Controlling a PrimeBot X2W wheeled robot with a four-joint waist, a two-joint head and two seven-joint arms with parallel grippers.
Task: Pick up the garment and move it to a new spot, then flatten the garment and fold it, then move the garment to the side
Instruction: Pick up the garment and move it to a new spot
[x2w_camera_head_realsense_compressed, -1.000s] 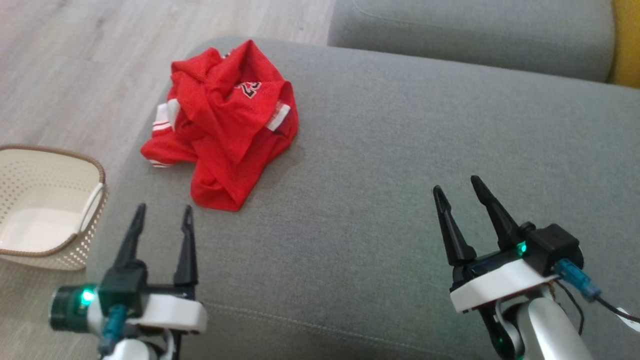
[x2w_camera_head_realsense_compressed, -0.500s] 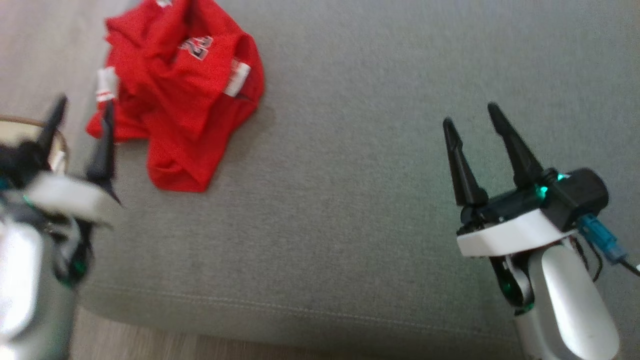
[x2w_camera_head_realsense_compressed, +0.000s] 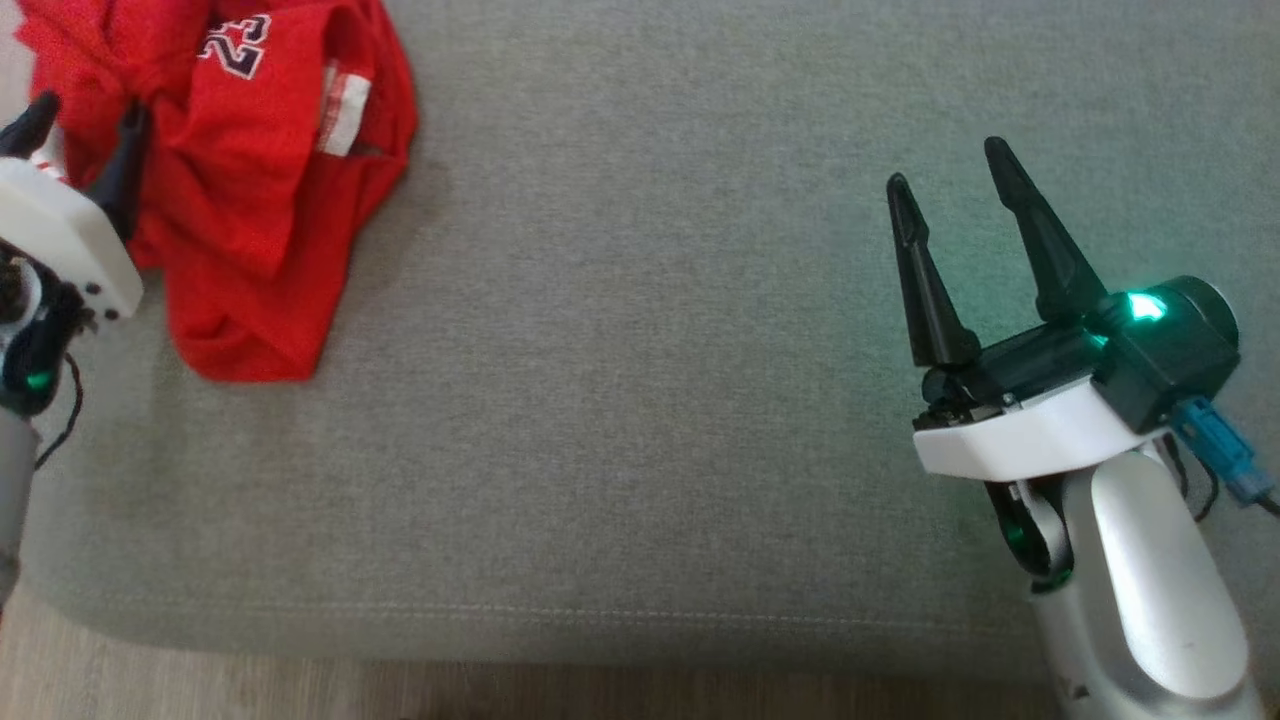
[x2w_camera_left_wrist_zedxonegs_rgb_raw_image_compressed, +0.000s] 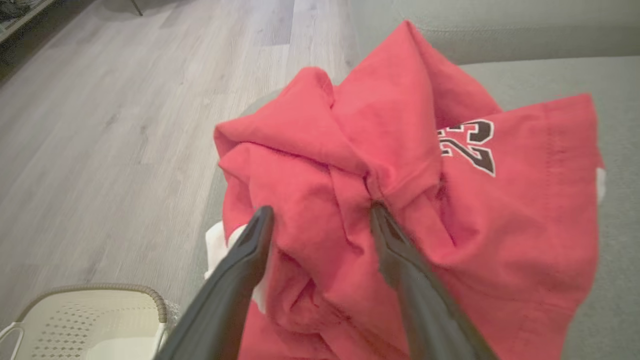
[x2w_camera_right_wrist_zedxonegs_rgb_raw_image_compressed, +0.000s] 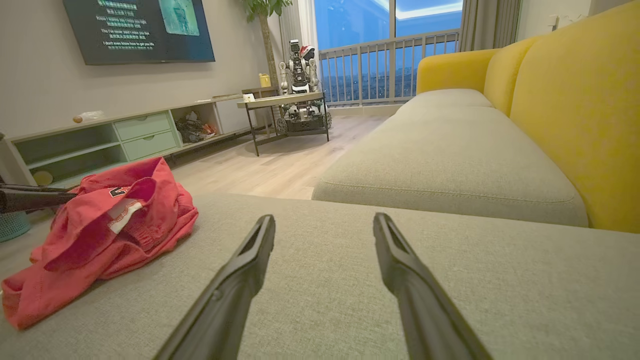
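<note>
Fabric lies bunched at the far left of the grey sofa cushion (x2w_camera_head_realsense_compressed: 640, 380): a red jersey (x2w_camera_head_realsense_compressed: 250, 190), crumpled into a heap, with a dark, white-edged number 23 and a white neck label facing up. The left end effector (x2w_camera_left_wrist_zedxonegs_rgb_raw_image_compressed: 321, 214) is down at the heap with its two dark fingers spread wide; a raised fold of the cloth stands between them and both fingertips touch the fabric, but they are not closed on it and nothing is lifted. The right end effector (x2w_camera_head_realsense_compressed: 945, 170) hangs over bare cushion on the right side, well apart from the jersey, its fingers equally wide apart and holding nothing. Past the cushion's left edge, a cream perforated basket (x2w_camera_left_wrist_zedxonegs_rgb_raw_image_compressed: 127, 292) with a brown rim sits on the pale wooden floor (x2w_camera_left_wrist_zedxonegs_rgb_raw_image_compressed: 100, 125). Farther off, the right wrist view shows a second grey seat cushion (x2w_camera_right_wrist_zedxonegs_rgb_raw_image_compressed: 450, 150) against a yellow sofa back (x2w_camera_right_wrist_zedxonegs_rgb_raw_image_compressed: 575, 110).
</note>
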